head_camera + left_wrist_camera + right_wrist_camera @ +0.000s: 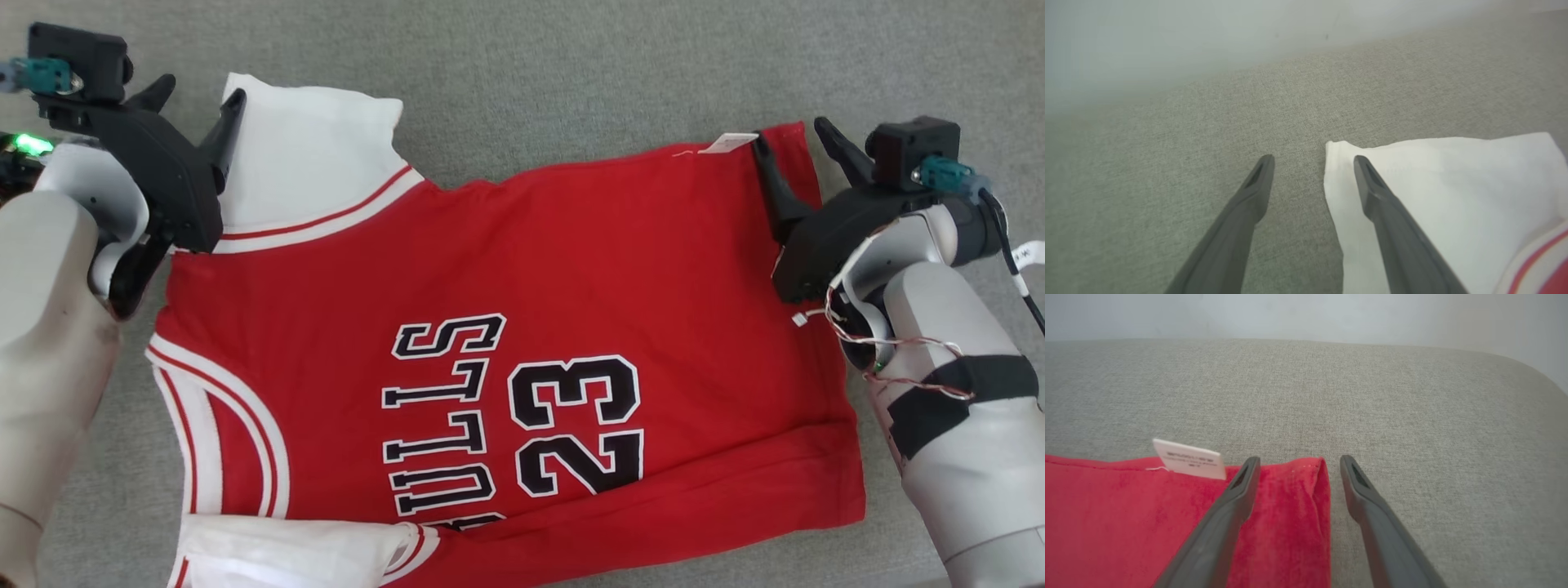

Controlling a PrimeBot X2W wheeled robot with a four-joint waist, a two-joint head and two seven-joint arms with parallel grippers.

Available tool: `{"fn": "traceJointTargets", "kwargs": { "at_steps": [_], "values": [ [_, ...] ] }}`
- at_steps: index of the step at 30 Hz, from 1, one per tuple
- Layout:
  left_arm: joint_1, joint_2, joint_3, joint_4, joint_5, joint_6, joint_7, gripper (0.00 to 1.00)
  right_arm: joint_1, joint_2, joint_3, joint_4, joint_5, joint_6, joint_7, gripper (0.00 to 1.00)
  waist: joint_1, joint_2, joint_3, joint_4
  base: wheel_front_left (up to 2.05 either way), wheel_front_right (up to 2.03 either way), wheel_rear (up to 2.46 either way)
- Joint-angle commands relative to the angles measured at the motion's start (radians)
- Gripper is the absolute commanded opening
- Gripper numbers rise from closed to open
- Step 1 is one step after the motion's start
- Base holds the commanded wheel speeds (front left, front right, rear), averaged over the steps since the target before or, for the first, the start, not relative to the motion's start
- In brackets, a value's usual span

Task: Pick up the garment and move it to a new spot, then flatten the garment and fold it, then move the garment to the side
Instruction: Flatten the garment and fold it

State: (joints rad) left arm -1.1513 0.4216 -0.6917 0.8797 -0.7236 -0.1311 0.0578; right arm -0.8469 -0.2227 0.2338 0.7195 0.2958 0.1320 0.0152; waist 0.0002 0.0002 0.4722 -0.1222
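Red jersey (571, 269) lies spread pretty flat on the grey fabric surface (571, 65), so flattening looks about done. Left claw (202, 88) and right claw (789, 131) sit released at its far corners. Folding and the side move are left.

Looks domestic, living-room or bedroom type. Work surface is grey woven upholstery (588, 73), like a sofa seat or ottoman, with a rounded padded corner (1531, 371) far right and a plain pale wall (1208, 36) directly behind. Can't narrow it further.
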Motion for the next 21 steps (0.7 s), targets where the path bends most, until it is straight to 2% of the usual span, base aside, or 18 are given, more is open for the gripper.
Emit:
{"fn": "traceJointTargets", "kwargs": {
  "at_steps": [1,7,8,9,10,11,21],
  "values": [
    [-0.017,-0.001,-0.005,0.007,-0.010,0.001,-0.005,1.00,-0.014,0.000,0.004,0.008,0.006,-0.002,-0.009,1.00,-0.0002,-0.0002,0.026,-0.016,0.00,0.00,0.00],
    [-0.046,-0.017,-0.078,0.039,-0.060,0.001,-0.005,1.00,-0.059,0.001,0.039,0.058,0.033,-0.002,-0.034,1.00,-0.0002,-0.0002,0.042,-0.016,0.00,0.00,0.00],
    [-0.046,-0.020,-0.090,0.046,-0.064,0.001,0.000,0.90,-0.063,0.005,0.046,0.066,0.039,-0.002,-0.034,0.81,-0.0002,-0.0002,0.043,-0.016,0.00,0.00,0.00],
    [-0.049,-0.022,-0.101,0.050,-0.069,0.001,-0.003,0.63,-0.066,0.008,0.052,0.071,0.049,-0.002,-0.039,0.44,-0.0002,-0.0002,0.043,-0.016,0.00,0.00,0.00],
    [-0.052,-0.023,-0.111,0.053,-0.079,0.001,-0.007,0.19,-0.069,0.008,0.058,0.075,0.055,-0.002,-0.042,0.04,-0.0002,-0.0002,0.043,-0.015,0.00,0.00,0.00],
    [-0.055,-0.025,-0.120,0.056,-0.085,0.001,-0.013,0.00,-0.070,0.005,0.064,0.079,0.061,-0.002,-0.045,0.00,-0.0002,-0.0002,0.041,-0.012,0.00,0.00,0.00],
    [-0.059,-0.033,-0.171,0.019,-0.174,0.001,-0.168,0.00,-0.064,-0.047,0.093,0.117,0.097,-0.002,-0.126,0.00,-0.0002,-0.0002,-0.051,0.043,0.00,0.00,0.00]
  ]
}}
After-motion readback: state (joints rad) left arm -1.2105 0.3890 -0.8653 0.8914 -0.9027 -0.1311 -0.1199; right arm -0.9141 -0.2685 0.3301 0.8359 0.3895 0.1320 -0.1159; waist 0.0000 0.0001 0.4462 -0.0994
